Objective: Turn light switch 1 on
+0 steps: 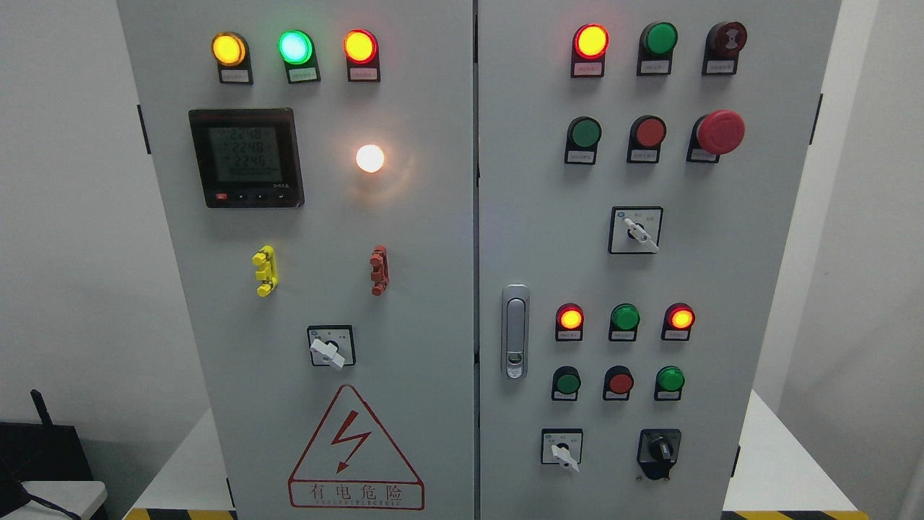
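Light switch 1: cannot tell which control on cabinet. White lamp glows at 11 o'clock. No hand in view; state unknown.

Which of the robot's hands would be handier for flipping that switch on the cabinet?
Neither hand is in view. If the white rotary switch on the left door is the target, the left hand seems likelier; the labels are unreadable.

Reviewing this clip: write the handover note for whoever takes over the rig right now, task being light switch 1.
Hands: neither is in view.
Cabinet: the left door's white lamp is already glowing; below it sits a rotary selector switch, its white handle pointing lower right.
Done: cannot tell; no legible label identifies switch 1.
Left: identify switch 1, confirm whether the lit lamp belongs to it, and turn it if not.
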